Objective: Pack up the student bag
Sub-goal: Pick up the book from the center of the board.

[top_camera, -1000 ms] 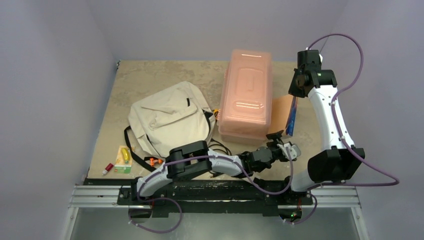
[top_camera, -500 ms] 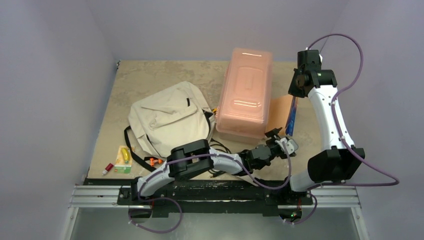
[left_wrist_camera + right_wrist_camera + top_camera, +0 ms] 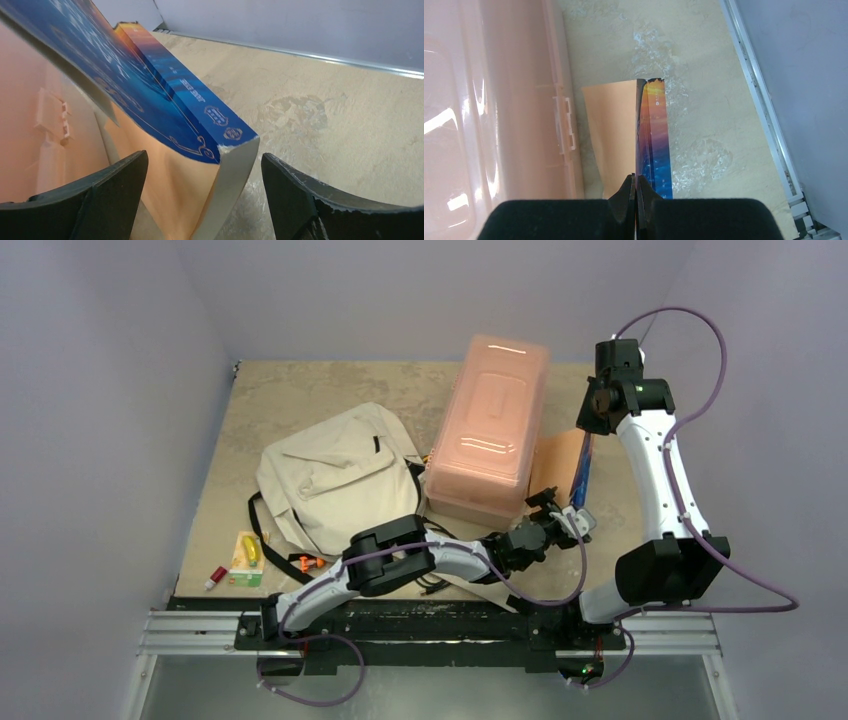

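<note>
The right gripper (image 3: 636,192) is clenched on the thin cover edge of a blue book (image 3: 655,145) held upright just right of the pink box (image 3: 490,425). The left gripper (image 3: 204,159), its 2 fingers spread, flanks the book's near corner. The student bag (image 3: 335,475) lies flat, left of the box.

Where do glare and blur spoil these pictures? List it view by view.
Top external: white glare streaks on the pink box, otherwise evenly lit. Right wrist: bright reflections on the box lid, the right fingers dark and soft. Left wrist: the book blurs toward the upper left, the left fingers in shadow.
</note>
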You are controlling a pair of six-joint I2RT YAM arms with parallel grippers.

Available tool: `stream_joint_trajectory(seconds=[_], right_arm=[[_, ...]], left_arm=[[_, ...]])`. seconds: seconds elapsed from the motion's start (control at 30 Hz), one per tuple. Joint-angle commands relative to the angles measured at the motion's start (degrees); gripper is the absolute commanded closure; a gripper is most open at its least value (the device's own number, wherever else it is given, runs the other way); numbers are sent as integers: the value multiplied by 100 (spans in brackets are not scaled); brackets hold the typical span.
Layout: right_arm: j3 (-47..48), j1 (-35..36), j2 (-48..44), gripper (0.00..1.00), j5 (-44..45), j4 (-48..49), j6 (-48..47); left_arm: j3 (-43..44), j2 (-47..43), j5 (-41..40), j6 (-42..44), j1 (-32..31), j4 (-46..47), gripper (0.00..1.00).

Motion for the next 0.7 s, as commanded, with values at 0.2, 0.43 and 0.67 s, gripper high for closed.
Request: stream_joint_trajectory(seconds=[0.2,0.43,0.67], right_arm=[[388,0,-232,100,-53,174,10],[370,0,-224,100,-121,169,83],[274,0,-255,49,-451,288,59]], left_arm=[[400,408,-396,26,101,-352,27],[684,492,-592,284,104,-308,53],[432,154,-554,401,-17,-53,92]])
